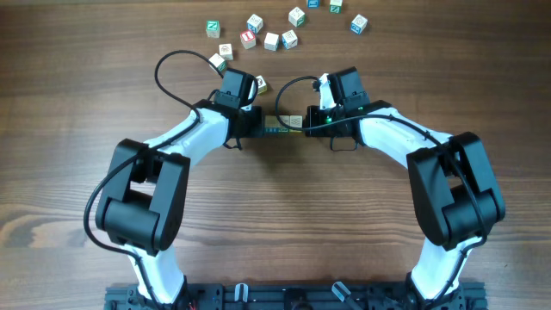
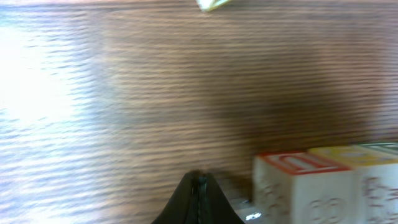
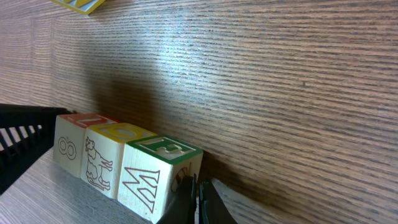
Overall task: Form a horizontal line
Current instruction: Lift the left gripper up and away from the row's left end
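The horizontal line (image 1: 288,125) is a short row of three pale wooden letter cubes between my two grippers at mid-table. In the right wrist view it runs red-topped cube (image 3: 68,144), yellow-topped cube (image 3: 102,158), green-topped cube (image 3: 155,177), edge to edge. My right gripper (image 3: 198,190) is shut and empty, its tips against the green-topped cube's end; it also shows in the overhead view (image 1: 312,122). My left gripper (image 2: 200,182) is shut and empty, just beside the red-topped cube (image 2: 298,186) at the other end; it shows in the overhead view too (image 1: 256,127).
Several loose letter cubes lie scattered along the far edge of the wooden table, such as one with a green mark (image 1: 213,28), one with a red mark (image 1: 248,38) and one at the far right (image 1: 358,24). One loose cube (image 1: 260,84) sits close behind my left wrist.
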Robot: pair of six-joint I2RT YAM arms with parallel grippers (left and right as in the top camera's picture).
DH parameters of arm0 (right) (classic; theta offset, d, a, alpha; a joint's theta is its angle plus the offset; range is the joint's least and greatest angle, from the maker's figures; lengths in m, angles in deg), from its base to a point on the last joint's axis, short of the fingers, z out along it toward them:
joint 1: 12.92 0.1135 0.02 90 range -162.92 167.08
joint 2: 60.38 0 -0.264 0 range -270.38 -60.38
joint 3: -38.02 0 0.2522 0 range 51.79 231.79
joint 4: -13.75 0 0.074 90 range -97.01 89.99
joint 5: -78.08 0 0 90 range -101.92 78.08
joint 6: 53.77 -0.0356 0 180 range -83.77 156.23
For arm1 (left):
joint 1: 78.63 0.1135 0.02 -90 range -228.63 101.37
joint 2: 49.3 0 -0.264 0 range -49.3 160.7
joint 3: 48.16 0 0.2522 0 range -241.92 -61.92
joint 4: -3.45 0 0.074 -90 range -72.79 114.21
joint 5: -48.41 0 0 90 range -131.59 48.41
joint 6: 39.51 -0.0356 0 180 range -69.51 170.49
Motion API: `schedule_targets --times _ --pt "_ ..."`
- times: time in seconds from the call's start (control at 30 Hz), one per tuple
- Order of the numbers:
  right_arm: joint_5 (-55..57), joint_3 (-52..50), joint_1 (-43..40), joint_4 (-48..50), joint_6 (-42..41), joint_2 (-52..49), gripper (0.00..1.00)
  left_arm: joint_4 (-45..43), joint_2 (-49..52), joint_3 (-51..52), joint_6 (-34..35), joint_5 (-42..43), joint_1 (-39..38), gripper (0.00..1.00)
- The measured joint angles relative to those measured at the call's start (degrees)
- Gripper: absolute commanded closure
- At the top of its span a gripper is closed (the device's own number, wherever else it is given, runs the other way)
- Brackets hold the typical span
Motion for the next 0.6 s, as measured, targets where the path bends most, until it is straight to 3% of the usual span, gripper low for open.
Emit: schedule_targets --times 0.6 --pt "5.97 1.86 0.0 -8.02 -1.51 0.0 0.95 8.9 -4.94 1.73 0.85 -5.73 12.0 0.96"
